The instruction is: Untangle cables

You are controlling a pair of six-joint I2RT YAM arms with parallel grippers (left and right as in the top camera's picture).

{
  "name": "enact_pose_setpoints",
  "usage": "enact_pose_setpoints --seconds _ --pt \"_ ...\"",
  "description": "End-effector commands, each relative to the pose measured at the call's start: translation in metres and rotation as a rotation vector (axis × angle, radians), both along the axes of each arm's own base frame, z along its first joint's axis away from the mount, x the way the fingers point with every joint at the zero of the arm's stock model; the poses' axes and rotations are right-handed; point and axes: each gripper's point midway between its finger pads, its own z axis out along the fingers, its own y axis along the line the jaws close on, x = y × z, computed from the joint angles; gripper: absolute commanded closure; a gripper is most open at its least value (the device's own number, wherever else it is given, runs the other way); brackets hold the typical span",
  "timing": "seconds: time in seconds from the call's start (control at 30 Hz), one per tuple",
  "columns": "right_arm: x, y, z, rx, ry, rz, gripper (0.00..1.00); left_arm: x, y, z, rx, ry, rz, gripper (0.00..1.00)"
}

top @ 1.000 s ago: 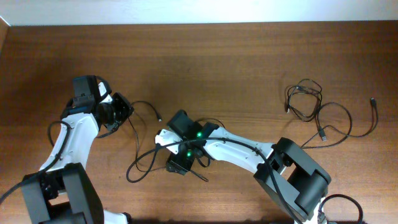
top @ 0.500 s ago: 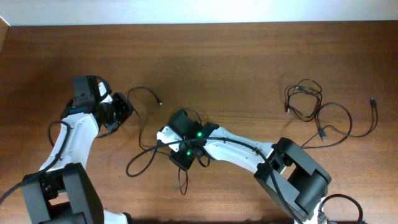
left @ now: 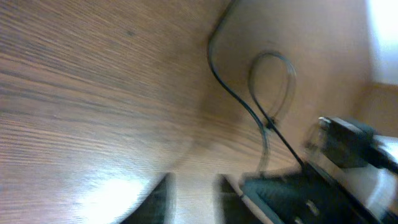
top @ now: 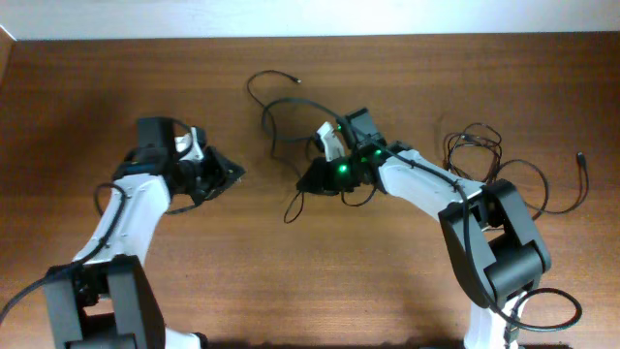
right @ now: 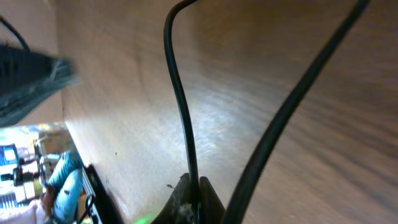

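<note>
One thin black cable [top: 271, 109] sprawls in loose loops at the table's back centre, its plug end [top: 295, 80] lying farthest back and a tail [top: 291, 215] trailing toward the front. My right gripper [top: 308, 181] is shut on this cable; in the right wrist view the wire [right: 179, 106] rises straight out of the pinched fingertips [right: 193, 196]. A little left of it my left gripper [top: 232, 174] stands open, and in the left wrist view its fingers [left: 158, 199] have only bare wood between them. More cables [top: 475, 155] lie tangled at the right.
A long loop from the right-hand tangle runs out to a plug [top: 581, 158] near the right edge. A thicker dark cable [right: 292, 106] crosses the right wrist view. The right arm's gripper body [left: 348, 143] shows close by in the left wrist view.
My right gripper has swung back and to the right with the cable, dragging its loops toward the table's back. The left gripper has let go, opened and shifted right.
</note>
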Motion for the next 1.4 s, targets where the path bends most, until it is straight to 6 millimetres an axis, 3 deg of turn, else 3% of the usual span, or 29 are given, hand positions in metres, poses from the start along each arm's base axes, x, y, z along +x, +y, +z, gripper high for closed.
enact_pose_setpoints --seconds 0.0,0.07,0.13,0.27,0.33,0.4,0.47,0.6,0.73,0.93,1.03,1.13,1.23,1.27,1.37 --pt "-0.027 0.021 0.002 0.045 -0.019 0.135 0.96 0.004 0.022 -0.020 0.316 0.040 0.133 0.44" --pt "-0.067 0.039 0.012 0.134 -0.026 0.325 0.96 0.005 0.037 -0.023 0.444 0.041 0.197 0.39" --pt "-0.097 0.043 0.012 0.148 0.005 0.426 0.96 0.012 0.039 -0.020 0.446 0.010 0.210 0.38" --pt "-0.124 0.049 0.011 0.159 -0.006 0.531 0.96 0.024 0.039 -0.022 0.442 -0.023 0.217 0.38" --pt "-0.125 0.050 0.011 0.156 -0.008 0.533 0.96 0.026 0.035 -0.038 0.434 0.000 0.203 0.38" --pt "-0.121 0.047 0.004 0.114 -0.023 0.521 0.96 0.034 0.019 -0.057 0.357 0.008 0.154 0.40" --pt "-0.117 0.044 -0.003 0.066 -0.037 0.508 0.96 0.044 0.010 -0.063 0.320 -0.030 0.114 0.41" --pt "-0.115 0.042 -0.006 0.043 -0.042 0.501 0.96 0.051 -0.005 -0.070 0.329 -0.071 0.050 0.43" --pt "-0.115 0.042 -0.006 0.042 -0.042 0.501 0.96 0.058 -0.018 -0.064 0.338 -0.147 -0.039 0.44" --pt "-0.115 0.042 -0.006 0.043 -0.042 0.501 0.96 0.048 -0.019 -0.073 0.332 -0.097 -0.054 0.50" --pt "-0.115 0.042 -0.006 0.042 -0.042 0.501 0.96 0.042 -0.018 -0.094 0.335 -0.043 -0.062 0.62" --pt "-0.114 0.041 -0.008 0.028 -0.048 0.497 0.96 0.043 -0.019 -0.104 0.335 -0.034 -0.064 0.71" --pt "-0.112 0.039 -0.011 0.006 -0.043 0.480 0.96 0.046 -0.019 -0.102 0.334 -0.049 -0.061 0.96" --pt "-0.112 0.039 -0.011 -0.001 -0.004 0.447 0.96 0.048 -0.019 -0.099 0.334 -0.058 -0.065 1.00" --pt "-0.106 0.042 -0.007 -0.001 0.111 0.333 0.96 0.050 -0.039 -0.066 0.277 -0.184 -0.210 1.00"
